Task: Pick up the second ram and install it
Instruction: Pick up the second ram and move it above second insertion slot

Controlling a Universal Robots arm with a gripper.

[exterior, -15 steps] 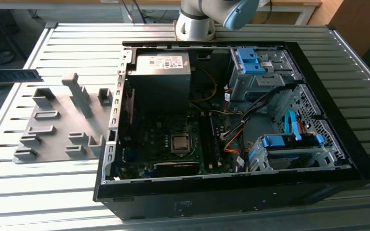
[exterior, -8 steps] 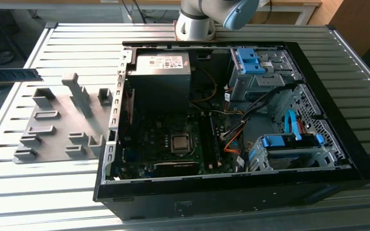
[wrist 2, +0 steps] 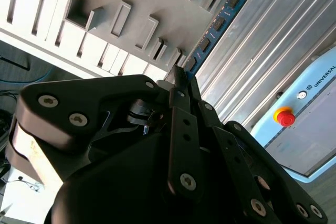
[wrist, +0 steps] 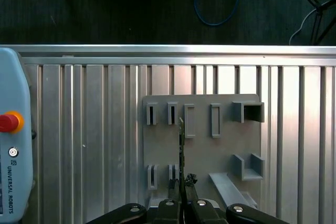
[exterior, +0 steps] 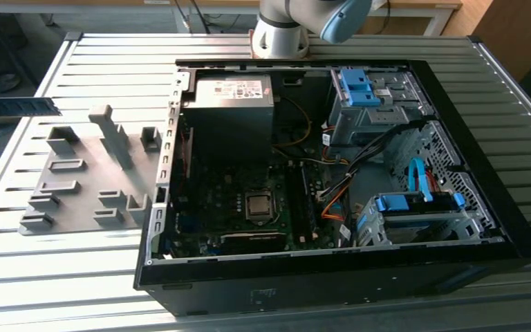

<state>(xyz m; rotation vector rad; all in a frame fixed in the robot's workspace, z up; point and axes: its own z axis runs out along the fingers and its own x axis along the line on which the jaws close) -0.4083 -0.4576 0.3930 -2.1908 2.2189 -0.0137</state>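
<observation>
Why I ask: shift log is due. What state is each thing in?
claw, shut on the second ram.
second ram, gripped near its middle, out of the holder block's slots.
holder block, flat on the table.
computer case, on its side, open.

Clamped on the second ram [wrist: 181,145], the gripper [wrist: 181,186] hangs in open air above the grey holder plate [wrist: 210,156], whose upright blocks [exterior: 108,131] rise beneath, with bare table slats [exterior: 108,62] around the plate. Inside the open case [exterior: 339,283], a power supply [exterior: 233,111], drive cages [exterior: 376,104] and loose cables [exterior: 339,187] crowd the motherboard [exterior: 219,200], open from above
</observation>
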